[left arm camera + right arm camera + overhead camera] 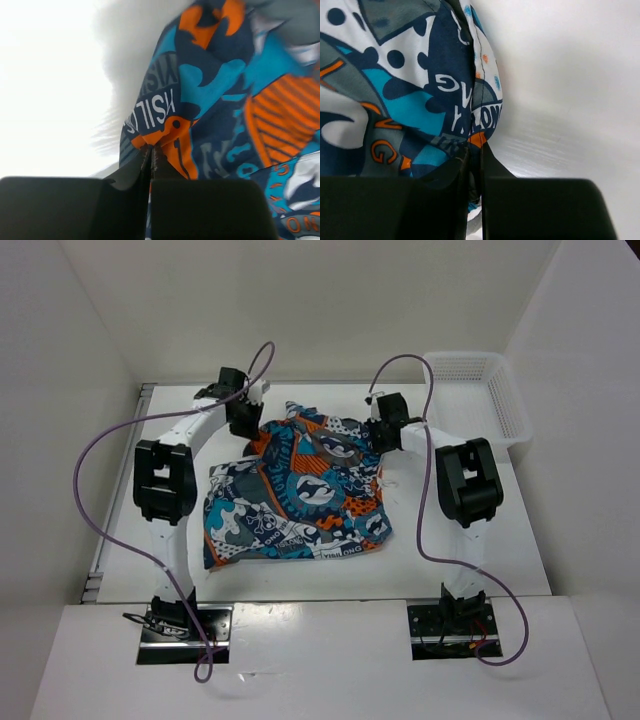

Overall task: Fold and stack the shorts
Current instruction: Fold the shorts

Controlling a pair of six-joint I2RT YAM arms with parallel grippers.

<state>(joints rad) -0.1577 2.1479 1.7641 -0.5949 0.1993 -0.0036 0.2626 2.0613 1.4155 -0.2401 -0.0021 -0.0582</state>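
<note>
The shorts, printed in teal, orange, white and dark blue, lie rumpled in the middle of the white table. My left gripper is at their far left corner and is shut on an orange and navy fold of the shorts; the jaws of the left gripper meet with fabric pinched at the tips. At the far right corner my right gripper is shut on an edge of the shorts, with cloth caught between the fingers of the right gripper.
A white plastic mesh basket stands at the back right of the table. White walls close in the table on both sides and at the back. Purple cables loop over both arms.
</note>
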